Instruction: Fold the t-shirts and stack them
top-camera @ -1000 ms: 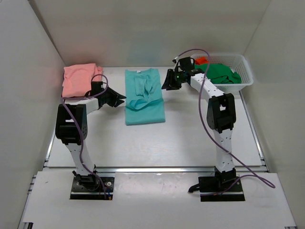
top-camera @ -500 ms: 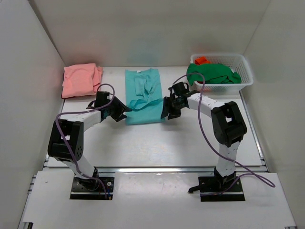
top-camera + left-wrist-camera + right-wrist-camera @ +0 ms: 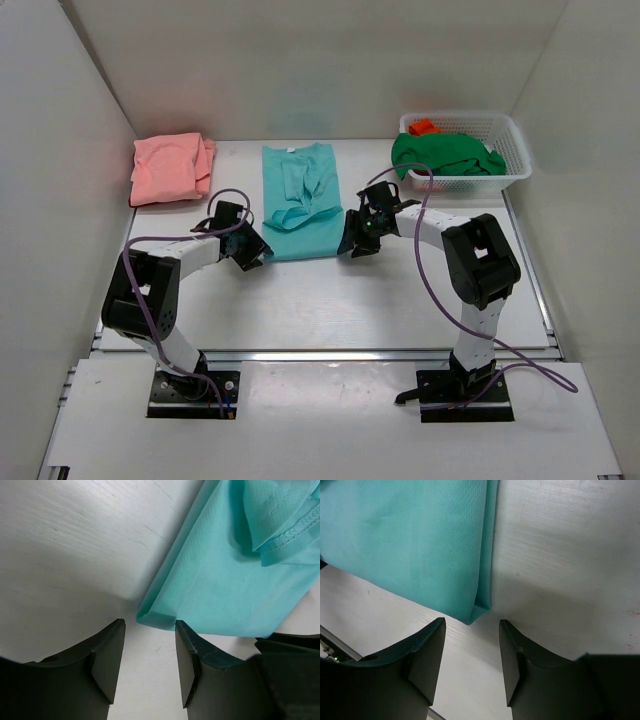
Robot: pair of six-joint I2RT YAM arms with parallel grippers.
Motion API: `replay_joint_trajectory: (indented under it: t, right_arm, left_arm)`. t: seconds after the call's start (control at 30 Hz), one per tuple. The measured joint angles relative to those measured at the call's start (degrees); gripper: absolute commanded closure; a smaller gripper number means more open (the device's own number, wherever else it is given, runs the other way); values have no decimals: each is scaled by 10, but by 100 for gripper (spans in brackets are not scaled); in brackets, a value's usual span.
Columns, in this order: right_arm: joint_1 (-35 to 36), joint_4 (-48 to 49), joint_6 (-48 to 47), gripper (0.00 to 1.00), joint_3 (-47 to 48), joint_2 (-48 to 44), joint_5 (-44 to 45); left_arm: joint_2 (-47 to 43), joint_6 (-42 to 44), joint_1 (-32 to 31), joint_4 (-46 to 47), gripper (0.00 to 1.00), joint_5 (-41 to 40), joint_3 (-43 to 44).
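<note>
Top external: salmon pink cotton tee (image 3: 170,168) looks folded, dark green tee (image 3: 445,152) sits crumpled in the white mesh basket (image 3: 512,140). Left gripper (image 3: 149,629) and right gripper (image 3: 472,624) gape empty at the half-folded teal tee (image 3: 305,215)'s 2 hem corners.

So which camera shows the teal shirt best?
The top view: the whole teal shirt lies flat there, sleeves folded in. The left wrist view shows both near corners, the right wrist view only the right one.

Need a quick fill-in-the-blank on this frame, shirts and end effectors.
The left end effector and right end effector are both ___.
The teal t-shirt lies ___ them.
The green t-shirt sits ___ the basket.
The pink t-shirt lies in the far ___ corner.
Missing: open; between; in; left.
</note>
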Motion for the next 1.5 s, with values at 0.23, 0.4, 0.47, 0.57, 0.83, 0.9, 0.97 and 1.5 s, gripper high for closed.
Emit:
replay_joint_trajectory:
  t: [0.23,0.4,0.47,0.57,0.83,0.9,0.97,1.5]
  right_arm:
    - [0,17,0,100,8,15,-15]
    - [0,10,-4,100,21,31,-20]
    - [0,-2,-10,100,31,30,-15]
    - [-2,-17,-16,100,34,1,-11]
    - [-5,-3,-16,100,-40,-169,-16]
    - [2,-5,-16,100,-74,-197,-16]
    - [12,-10,-16,100,-115,-225,-16]
    - [83,-75,34,100,-281,-472,-44]
  left_arm:
    - [11,-25,-31,10,78,-36,0]
    - [30,-30,-36,14,100,-38,9]
    - [27,-30,-31,7,100,-36,13]
    - [5,-28,-21,-11,100,-29,16]
    - [-101,-26,-16,-25,100,14,-4]
    - [-120,-26,-25,-31,100,19,-26]
    - [-148,-26,-34,-48,100,23,-50]
    - [-397,-74,-134,-172,100,42,-123]
